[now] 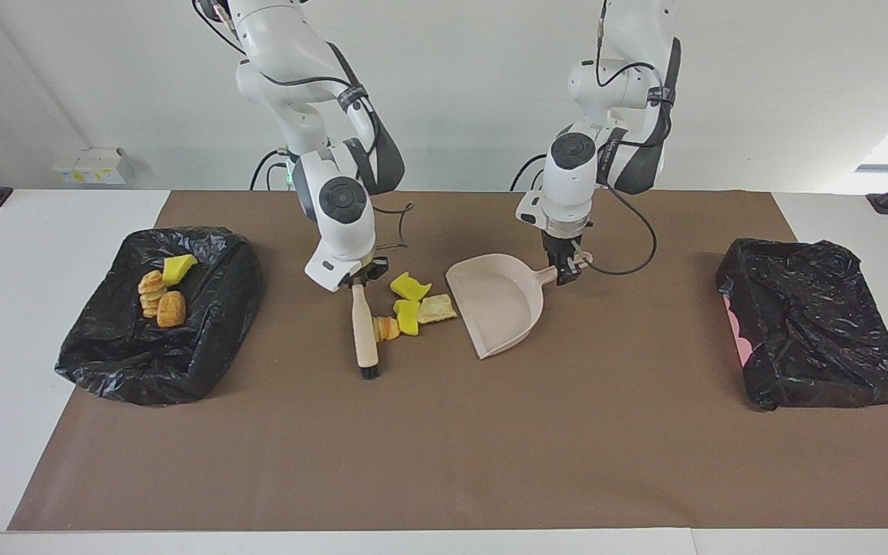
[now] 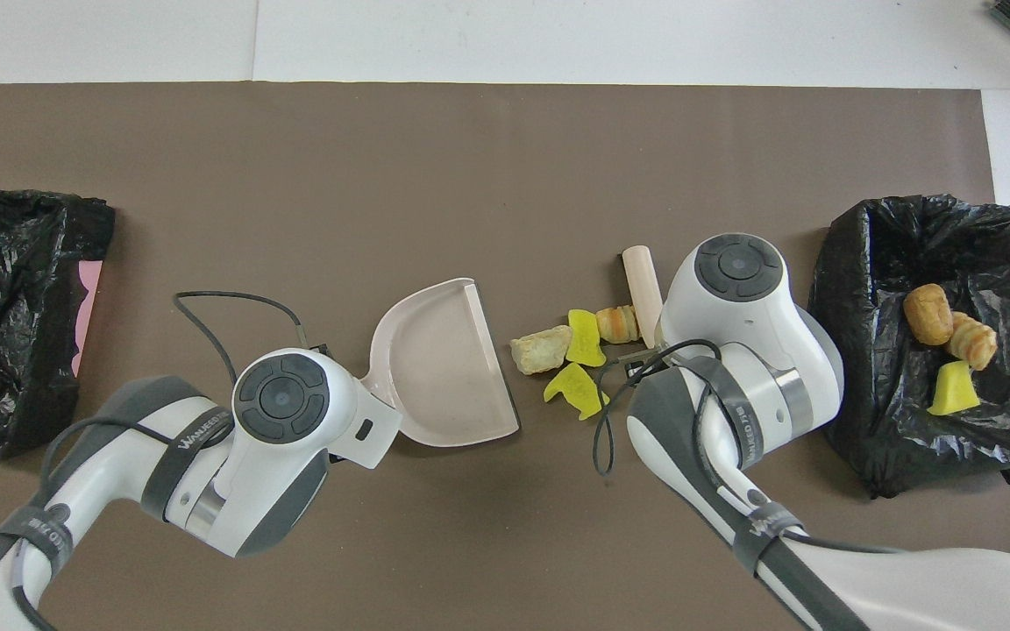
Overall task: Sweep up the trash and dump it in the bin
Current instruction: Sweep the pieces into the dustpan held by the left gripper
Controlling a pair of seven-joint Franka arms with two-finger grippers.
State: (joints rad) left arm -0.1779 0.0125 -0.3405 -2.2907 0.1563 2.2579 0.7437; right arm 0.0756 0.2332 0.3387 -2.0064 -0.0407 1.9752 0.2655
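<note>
- the black-lined bin [image 1: 97, 362] at the right arm's end of the tabletop [image 1: 444, 447] already holds three pieces of trash [image 1: 163, 297]; four more lie on the brown mat.
- the right hand [image 1: 357, 281] is pressed together on the handle of the brush [image 1: 365, 331], whose bristle end rests on the mat, just beside the loose pieces.
- those four pieces [image 1: 411, 304] sit bunched between the brush and the dustpan [image 1: 498, 308], the cracker-like one just beside its lip.
- risk, as i see it: the yellow sponge chunk nearest the robots sits by the corner of the pan's mouth and could slip round it; light sponge may also tumble over the bristles.
- the left hand [image 1: 565, 271] pinches the dustpan's handle end; gripped only there, the pan might swing or back away under a hard push, or pieces might jam at a raised lip.
- the second bin [image 1: 814, 324], at the left arm's end, looks empty; carrying a tilted pan to either bin could spill.
</note>
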